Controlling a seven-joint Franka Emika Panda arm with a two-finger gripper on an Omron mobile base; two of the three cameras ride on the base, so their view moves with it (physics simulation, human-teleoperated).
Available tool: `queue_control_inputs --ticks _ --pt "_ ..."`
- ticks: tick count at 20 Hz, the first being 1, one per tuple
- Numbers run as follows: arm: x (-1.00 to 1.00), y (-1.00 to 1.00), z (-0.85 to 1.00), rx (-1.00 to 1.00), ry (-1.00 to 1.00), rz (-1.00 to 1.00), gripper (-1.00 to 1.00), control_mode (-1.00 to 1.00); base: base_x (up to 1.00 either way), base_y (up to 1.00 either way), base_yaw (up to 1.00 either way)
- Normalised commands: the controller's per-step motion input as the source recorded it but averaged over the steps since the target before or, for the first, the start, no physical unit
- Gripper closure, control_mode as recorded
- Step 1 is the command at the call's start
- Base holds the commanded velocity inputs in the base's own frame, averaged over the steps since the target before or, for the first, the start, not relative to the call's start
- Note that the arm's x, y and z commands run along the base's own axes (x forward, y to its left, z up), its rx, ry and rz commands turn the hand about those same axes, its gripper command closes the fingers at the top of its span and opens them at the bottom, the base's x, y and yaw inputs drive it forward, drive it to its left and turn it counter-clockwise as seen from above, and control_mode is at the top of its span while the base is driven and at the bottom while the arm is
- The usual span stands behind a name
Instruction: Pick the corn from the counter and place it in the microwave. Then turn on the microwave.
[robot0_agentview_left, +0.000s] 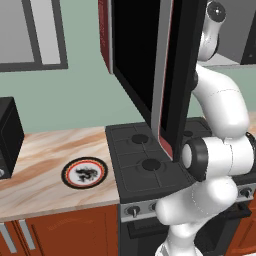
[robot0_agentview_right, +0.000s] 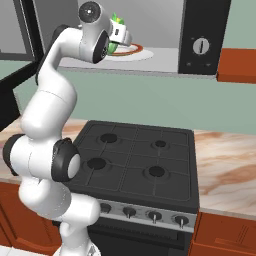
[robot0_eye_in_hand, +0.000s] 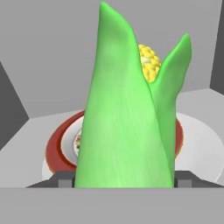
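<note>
while jaws grip the corn (robot0_eye_in_hand: 127, 122) inside the open microwave (robot0_agentview_right: 200, 35), a red-rimmed plate (robot0_eye_in_hand: 59, 146) sits w/in, under it.

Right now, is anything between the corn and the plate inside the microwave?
Nothing visible. The microwave door hangs open, and the corn sits between the gripper fingers above the red-rimmed plate inside the cavity.

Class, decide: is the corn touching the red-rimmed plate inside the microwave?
Cannot tell. In the hand view the corn hides where it would meet the plate; the right base view is too small to show a gap.
</note>
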Motion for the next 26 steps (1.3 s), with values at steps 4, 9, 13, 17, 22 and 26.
queue_control_inputs --ticks 4,9,13,17,22,26 --pt "0.24 0.03 0.0 0.0 0.01 0.0 1.0 -1.0 0.0 0.0 0.0" --pt "0.23 0.04 0.0 0.0 0.02 0.0 1.0 -1.0 0.0 0.0 0.0" --pt "0.2 0.03 0.0 0.0 0.01 0.0 1.0 -1.0 0.0 0.0 0.0" --pt "0.2 0.02 0.0 0.0 0.01 0.0 1.0 -1.0 0.0 0.0 0.0" --pt "0.19 0.04 0.0 0.0 0.0 0.0 1.0 -1.0 0.0 0.0 0.0" --pt "0.14 0.02 0.0 0.0 0.0 0.0 1.0 -1.0 0.0 0.0 0.0"
